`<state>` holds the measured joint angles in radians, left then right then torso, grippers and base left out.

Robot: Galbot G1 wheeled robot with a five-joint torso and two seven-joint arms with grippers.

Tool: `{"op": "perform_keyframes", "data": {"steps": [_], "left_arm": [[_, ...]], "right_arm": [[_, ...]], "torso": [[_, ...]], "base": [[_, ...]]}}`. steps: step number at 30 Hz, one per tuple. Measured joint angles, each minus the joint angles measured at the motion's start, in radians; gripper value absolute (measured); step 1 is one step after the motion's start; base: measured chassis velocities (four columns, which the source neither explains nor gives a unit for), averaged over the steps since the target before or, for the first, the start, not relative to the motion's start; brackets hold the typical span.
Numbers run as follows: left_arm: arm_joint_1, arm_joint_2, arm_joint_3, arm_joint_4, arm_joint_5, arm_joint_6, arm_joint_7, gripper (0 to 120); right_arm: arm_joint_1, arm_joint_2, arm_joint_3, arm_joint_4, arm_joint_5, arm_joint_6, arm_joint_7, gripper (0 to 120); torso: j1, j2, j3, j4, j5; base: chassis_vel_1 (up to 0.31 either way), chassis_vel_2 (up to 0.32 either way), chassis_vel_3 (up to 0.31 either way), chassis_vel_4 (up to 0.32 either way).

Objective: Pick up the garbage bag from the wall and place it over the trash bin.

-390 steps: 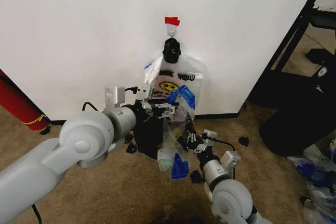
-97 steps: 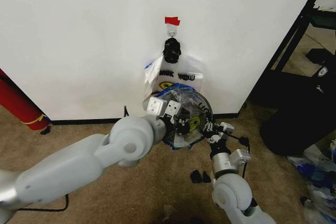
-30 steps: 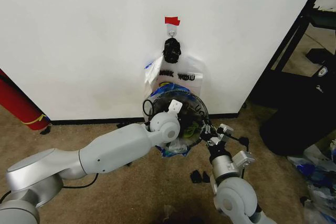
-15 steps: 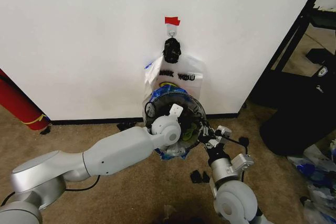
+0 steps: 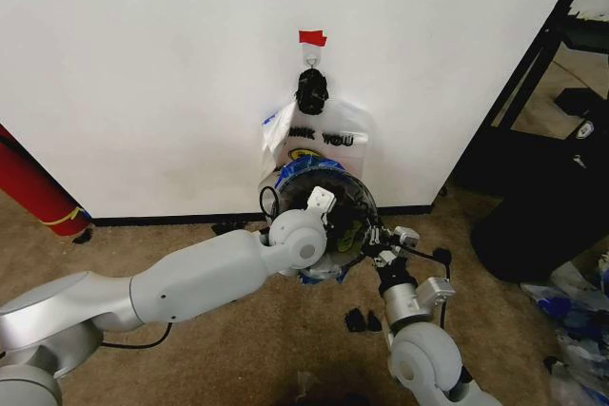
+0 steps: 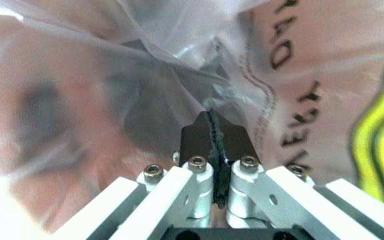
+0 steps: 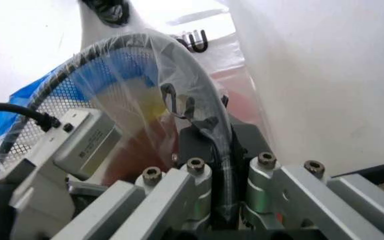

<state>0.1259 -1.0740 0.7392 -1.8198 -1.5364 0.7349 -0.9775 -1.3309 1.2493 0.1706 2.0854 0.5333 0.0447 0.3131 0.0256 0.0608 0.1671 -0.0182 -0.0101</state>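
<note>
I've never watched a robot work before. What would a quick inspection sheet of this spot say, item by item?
Surface: brown carpet floor.
Job's things: see-through garbage bag stretched over the round bin; white wall behind it.
Clutter: smiley bag on the hook; small black bits; plastic bags.
Claws: left claw and right claw both shut on the garbage bag.
Cables: black cable hanging from the left arm.
Surroundings: red cylinder, black rack.
</note>
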Motion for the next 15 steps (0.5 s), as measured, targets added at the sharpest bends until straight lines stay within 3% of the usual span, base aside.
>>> {"op": "perform_keyframes", "data": {"steps": [2, 15], "left_arm": [[-0.010, 0.007, 0.002, -0.011, -0.058, 0.000, 0.001, 0], [0.025, -0.022, -0.011, 0.010, -0.121, 0.002, 0.039, 0]], "right_arm": [[-0.002, -0.005, 0.001, 0.000, -0.004, 0.006, -0.004, 1], [-0.007, -0.010, -0.007, 0.015, -0.001, 0.007, -0.011, 1]], "torso": [[0.000, 0.000, 0.000, 0.0001, 0.0000], [0.000, 0.000, 0.000, 0.0000, 0.0000]], "base": [[0.000, 0.000, 0.000, 0.000], [0.000, 0.000, 0.000, 0.000]]}}
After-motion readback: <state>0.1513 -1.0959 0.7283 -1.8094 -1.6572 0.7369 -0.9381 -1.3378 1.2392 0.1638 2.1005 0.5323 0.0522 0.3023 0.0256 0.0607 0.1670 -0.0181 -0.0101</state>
